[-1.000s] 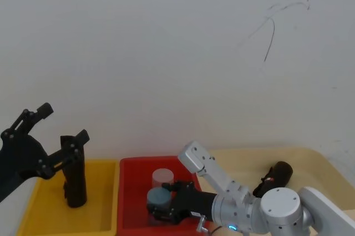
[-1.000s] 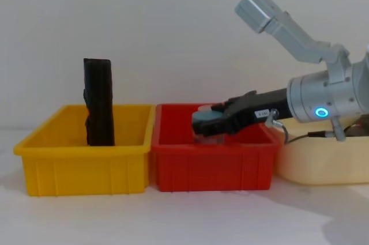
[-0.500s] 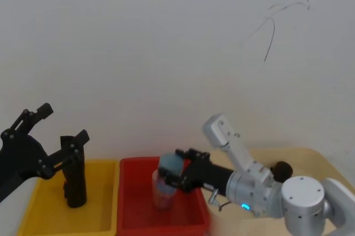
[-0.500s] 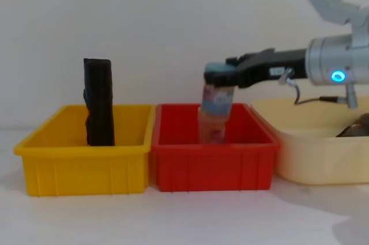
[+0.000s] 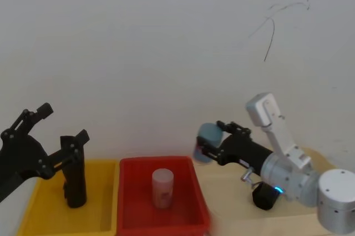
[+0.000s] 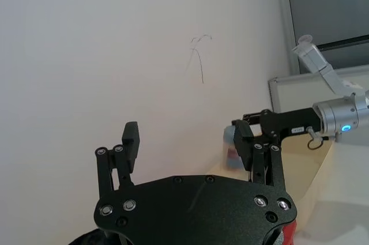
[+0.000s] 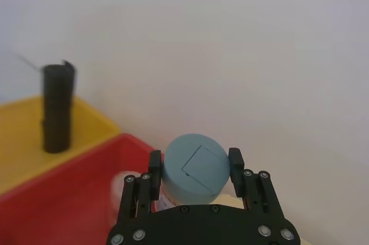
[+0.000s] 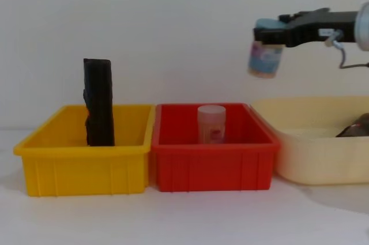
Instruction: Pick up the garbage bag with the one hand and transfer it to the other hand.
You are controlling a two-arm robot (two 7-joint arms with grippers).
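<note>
White wall, white tabletop. The cream bin (image 8: 305, 141) has the garbage bag (image 8: 356, 125) lying low near its middle, untouched. Right gripper (image 8: 266, 33) hangs high over the red bin's (image 8: 213, 167) right edge, pinching a blue-capped bottle (image 8: 264, 60) instead. Left gripper (image 6: 187, 135) waits, fingers spread, over the yellow bin (image 8: 81, 170).

The right claw (image 5: 204, 148) is gripping a blue-capped jar (image 5: 206, 141) at five o'clock. A black roll (image 5: 74, 177) is standing in the yellow bin (image 5: 39, 211) at eight o'clock.
</note>
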